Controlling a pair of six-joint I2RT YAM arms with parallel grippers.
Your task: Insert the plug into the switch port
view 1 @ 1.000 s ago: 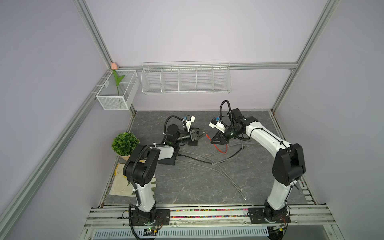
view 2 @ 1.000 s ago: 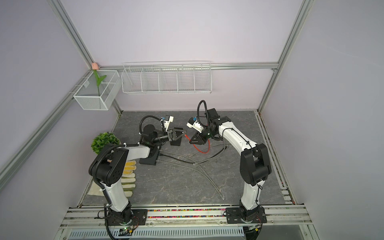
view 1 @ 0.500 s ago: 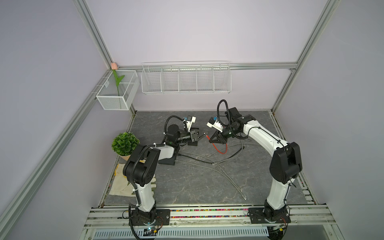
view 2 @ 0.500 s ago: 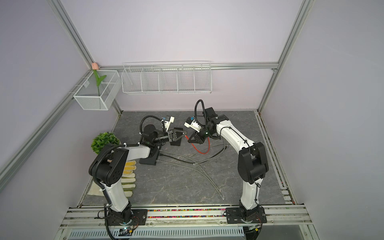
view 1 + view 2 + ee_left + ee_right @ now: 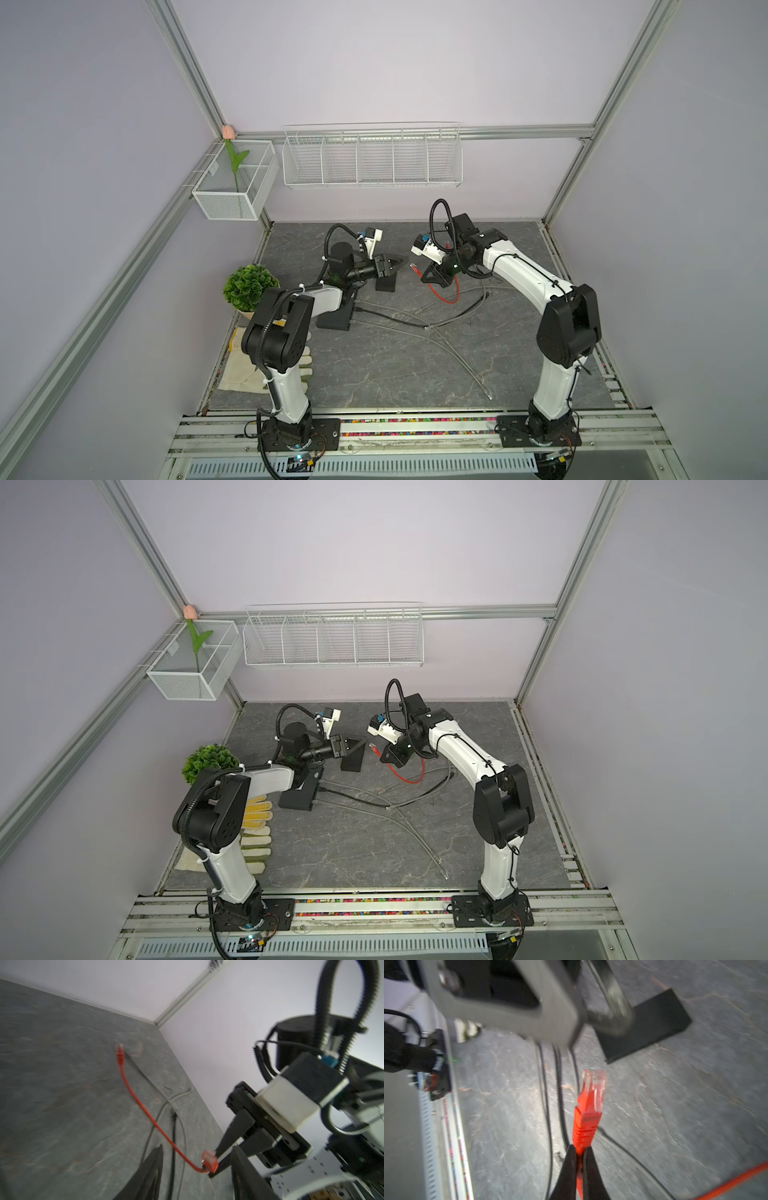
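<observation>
Ok so the right gripper (image 5: 426, 277) has its jaws clamped on the red plug (image 5: 414, 268), pinching it by the rubber boot right behind the clear connector. The right wrist view shows it best: the red plug (image 5: 589, 1101) sticks straight out past the tips. It's held up off the tabletop (image 5: 374, 374), in the gap between the two arms, with its nose aimed toward the left gripper (image 5: 404, 263). The left gripper's jaws are spread apart and not gripping anything. In the left wrist view its fingers (image 5: 152, 1167) sit either side of the red plug without touching it. The red cable (image 5: 453, 293) droops from the right gripper down to the tabletop in a loop, and its far connector (image 5: 120, 1057) lies flat on the stone-look surface. The switch (image 5: 334, 319) is the black box on the tabletop under the left forearm, well apart from the red plug, with grey cables (image 5: 415, 332) already running into its side. I can't make out its ports in any view, too small and half hidden. There's also a small black block (image 5: 385, 284) on the tabletop right by the left gripper. A potted plant (image 5: 250, 286) and a work glove (image 5: 245, 374) sit at the left edge.
</observation>
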